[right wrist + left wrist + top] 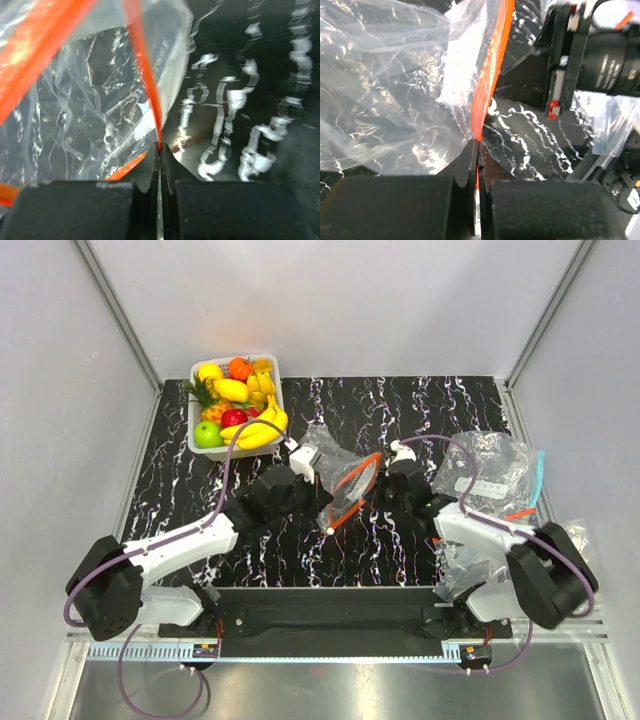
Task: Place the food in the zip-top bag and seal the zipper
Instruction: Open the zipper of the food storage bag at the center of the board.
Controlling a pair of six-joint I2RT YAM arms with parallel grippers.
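The clear zip-top bag (pixel 340 472) with its orange-red zipper (pixel 356 478) is held up between my two grippers at the table's middle. My left gripper (pixel 322 492) is shut on the zipper strip (pixel 487 75) at its near-left end. My right gripper (pixel 383 478) is shut on the strip (pixel 145 70) at the right. The bag (pixel 385 85) looks empty in both wrist views (pixel 85 115). The food lies in a white basket (pixel 196 432) at the back left: a banana bunch (pixel 258 430), a red apple (pixel 233 417), a green apple (pixel 208 433) and a yellow fruit (pixel 231 389).
Other clear bags lie at the right, one with a teal-blue strip (pixel 540 475), more near the right arm's base (pixel 462 565). The basket also holds an orange (pixel 241 368) and other toy fruit. Grey walls enclose the black marbled table (pixel 300 550).
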